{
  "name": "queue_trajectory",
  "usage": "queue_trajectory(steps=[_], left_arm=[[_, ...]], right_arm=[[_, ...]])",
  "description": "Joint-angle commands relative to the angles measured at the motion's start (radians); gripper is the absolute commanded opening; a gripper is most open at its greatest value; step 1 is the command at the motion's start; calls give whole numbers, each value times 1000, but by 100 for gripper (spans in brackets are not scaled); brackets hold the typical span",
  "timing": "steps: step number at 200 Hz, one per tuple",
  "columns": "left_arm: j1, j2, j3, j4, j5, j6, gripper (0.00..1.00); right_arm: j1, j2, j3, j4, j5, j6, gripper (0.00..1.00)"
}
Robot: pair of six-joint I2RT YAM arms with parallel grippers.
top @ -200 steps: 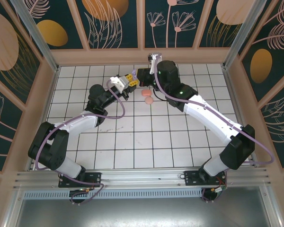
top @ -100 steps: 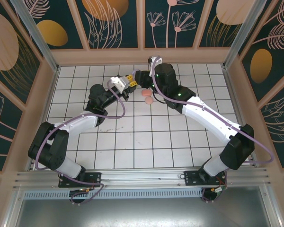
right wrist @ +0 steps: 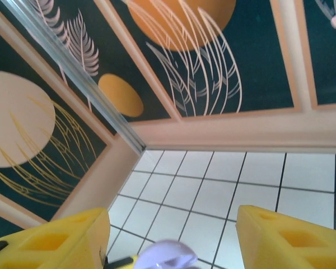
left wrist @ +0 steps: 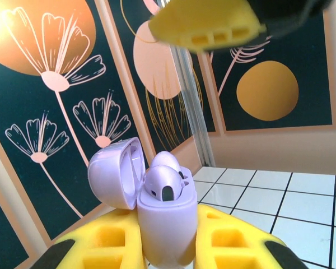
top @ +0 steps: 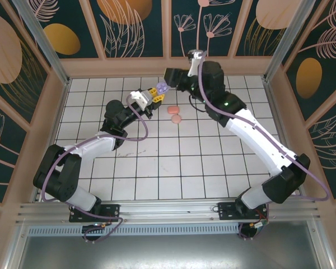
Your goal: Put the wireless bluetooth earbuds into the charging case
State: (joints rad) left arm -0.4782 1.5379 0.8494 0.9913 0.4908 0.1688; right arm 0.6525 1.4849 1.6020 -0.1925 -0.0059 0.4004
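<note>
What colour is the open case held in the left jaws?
Pale lilac case; clearest in the left wrist view.

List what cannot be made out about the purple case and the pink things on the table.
- Left wrist view: the purple case, clamped in the left gripper, shows two purple buds; the front bud partly hides the one behind it.
- Right wrist view: the bottom edge cuts off the case, below the open right gripper.
- Top view: the pink items are too small to tell cases from buds, open from shut.
</note>
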Motion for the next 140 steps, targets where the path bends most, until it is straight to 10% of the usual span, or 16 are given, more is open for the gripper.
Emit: queue_trajectory(steps=[1,55,140], left_arm=[[-5,-9,19,44,29,14,0],[-5,-10,-7,33,77,7,0],[-8,-20,-14,6,75,9,0]], right_arm=[[-35,77,123,-138,-76,11,57],[-75,345,448,-380,-183,-46,15],[-38,426,531,-540,-257,-90,0]])
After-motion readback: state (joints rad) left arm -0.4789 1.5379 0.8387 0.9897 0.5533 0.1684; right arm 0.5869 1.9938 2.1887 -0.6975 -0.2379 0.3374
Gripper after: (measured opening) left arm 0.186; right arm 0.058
